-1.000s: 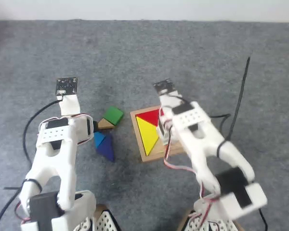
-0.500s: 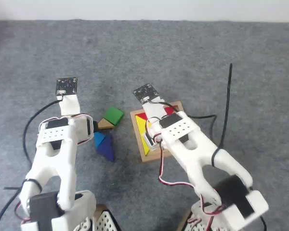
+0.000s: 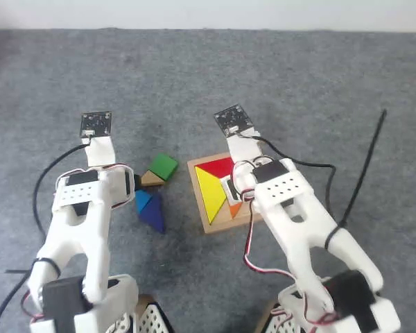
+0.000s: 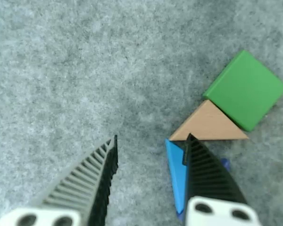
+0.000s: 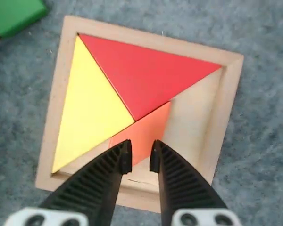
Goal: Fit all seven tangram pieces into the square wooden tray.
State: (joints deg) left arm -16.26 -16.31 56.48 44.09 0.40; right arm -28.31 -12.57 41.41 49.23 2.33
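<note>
Now the square wooden tray (image 5: 230, 109) holds three pieces flat on its floor. A large red wooden triangle (image 5: 144, 75) lies along the tray's far edge and a large yellow wooden triangle (image 5: 87, 115) along the edge that faces the loose pieces. A small orange wooden piece (image 5: 146, 132) is tucked under the corner where the two meet. The rest of the tray's floor is bare wood.

The right gripper (image 5: 140, 148) hangs over the tray, right above the orange piece. Its fingers are drawn almost together, with only a thin slit between them and nothing pinched.

The four remaining pieces lie on the grey carpet (image 3: 277, 76) outside the tray, all off its yellow-triangle side. A green wooden square (image 3: 163, 166) is nearest the tray's far corner, and a tan wooden triangle (image 3: 151, 178) touches it. A light blue wooden triangle (image 3: 143, 200) and a dark blue wooden piece (image 3: 154, 216) lie just beyond.

The left gripper (image 4: 153, 139) is over that cluster with its fingers spread wide and empty, one finger above the light blue triangle. So the left arm looks the nearer one for the next pickup. The light blue triangle's long side seems to run along that finger rather than across the gap.
</note>
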